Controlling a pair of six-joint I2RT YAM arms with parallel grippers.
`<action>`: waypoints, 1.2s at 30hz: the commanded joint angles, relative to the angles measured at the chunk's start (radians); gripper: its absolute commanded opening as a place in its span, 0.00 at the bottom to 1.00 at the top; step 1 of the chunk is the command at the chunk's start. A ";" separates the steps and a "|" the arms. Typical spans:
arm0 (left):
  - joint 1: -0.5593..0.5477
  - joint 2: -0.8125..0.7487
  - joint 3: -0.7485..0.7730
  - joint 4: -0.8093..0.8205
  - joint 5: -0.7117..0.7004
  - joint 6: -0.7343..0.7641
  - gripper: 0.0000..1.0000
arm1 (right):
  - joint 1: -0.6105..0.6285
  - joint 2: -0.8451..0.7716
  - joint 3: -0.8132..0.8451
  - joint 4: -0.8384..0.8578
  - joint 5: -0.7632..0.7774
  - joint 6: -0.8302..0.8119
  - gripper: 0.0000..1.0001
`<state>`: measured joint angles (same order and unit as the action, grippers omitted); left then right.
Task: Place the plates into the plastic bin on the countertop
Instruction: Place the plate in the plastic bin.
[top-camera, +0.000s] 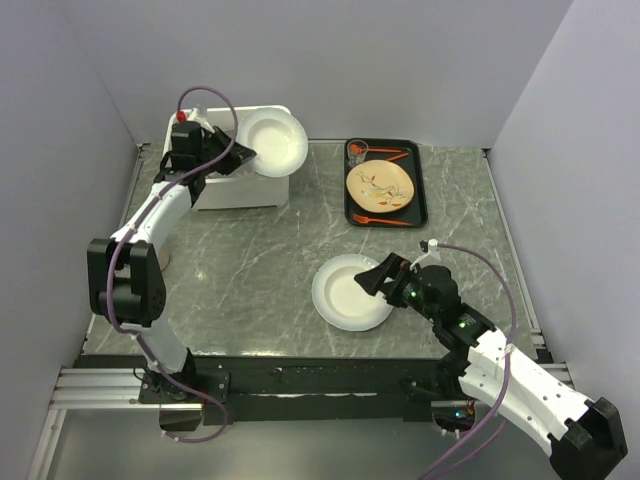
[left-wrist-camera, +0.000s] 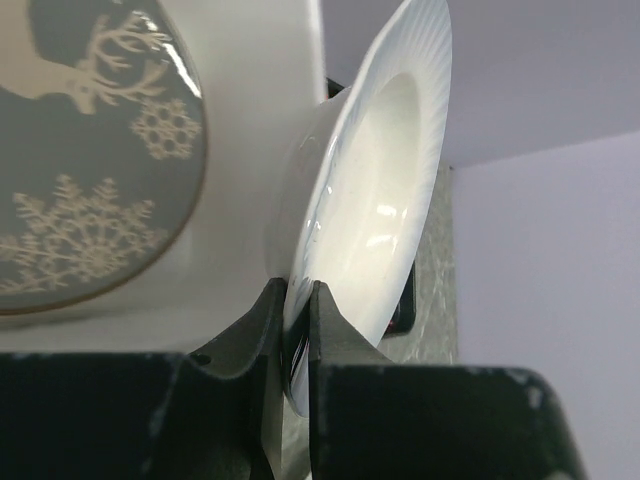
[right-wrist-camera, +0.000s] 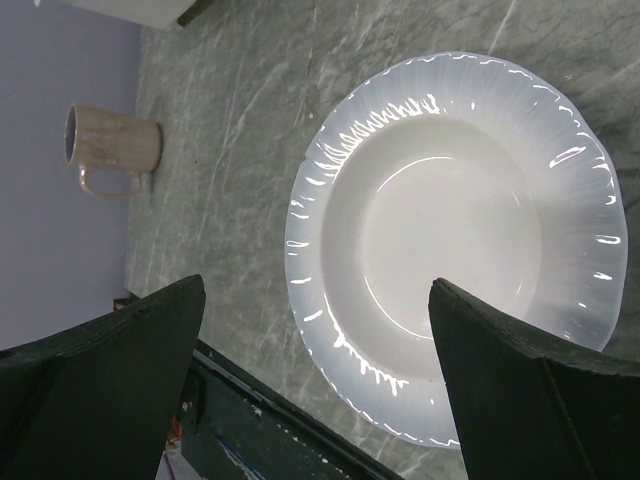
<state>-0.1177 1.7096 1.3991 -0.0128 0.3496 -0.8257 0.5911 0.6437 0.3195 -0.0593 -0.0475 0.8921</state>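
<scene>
Right tool (top-camera: 368, 280) (right-wrist-camera: 316, 290): nearest the top camera with its arm, at the near right of the table (top-camera: 250, 260) (right-wrist-camera: 220, 150). Its jaws stand wide apart and hold nothing.
Right tool's place: over the right edge of the lying white plate (top-camera: 350, 292) (right-wrist-camera: 450, 240). In the wrist view one dark finger shows left of that plate, the other in front of it. Neither touches it.
Lying white plate: flat on the table, face up, with a fluted rim, right of the table's middle and well apart from the plastic bin (top-camera: 240, 190) (left-wrist-camera: 250, 100).
Left tool (top-camera: 240, 158) (left-wrist-camera: 297, 290): jaws drawn narrow, pinching the rim of the held white plate (top-camera: 272, 140) (left-wrist-camera: 370, 200).
Held white plate: tilted up on edge, over the right end of the bin.
Plastic bin: white and deep-walled, at the far left of the table.
Deer plate (left-wrist-camera: 90, 150): dark with white deer and snowflakes, inside the bin, seen only from the left wrist. Whether it lies flat or leans is unclear.
Black tray (top-camera: 420, 200): far side of the table, right of the bin. It carries the peach plate (top-camera: 379, 184) and orange cutlery (top-camera: 385, 217).
Mug (right-wrist-camera: 110, 150): pinkish, upright on the table, near the left wall.
</scene>
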 joint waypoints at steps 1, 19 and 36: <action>0.036 0.022 0.087 0.103 0.031 -0.073 0.01 | 0.006 -0.010 0.001 0.030 0.001 -0.016 1.00; 0.179 0.179 0.179 0.062 0.019 -0.102 0.01 | 0.004 0.024 -0.019 0.055 -0.031 -0.016 1.00; 0.208 0.232 0.164 0.063 0.061 -0.115 0.36 | 0.004 0.051 -0.014 0.056 -0.048 -0.016 1.00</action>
<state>0.0803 1.9663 1.5269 -0.0376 0.3763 -0.9199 0.5911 0.6891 0.3008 -0.0441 -0.0902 0.8917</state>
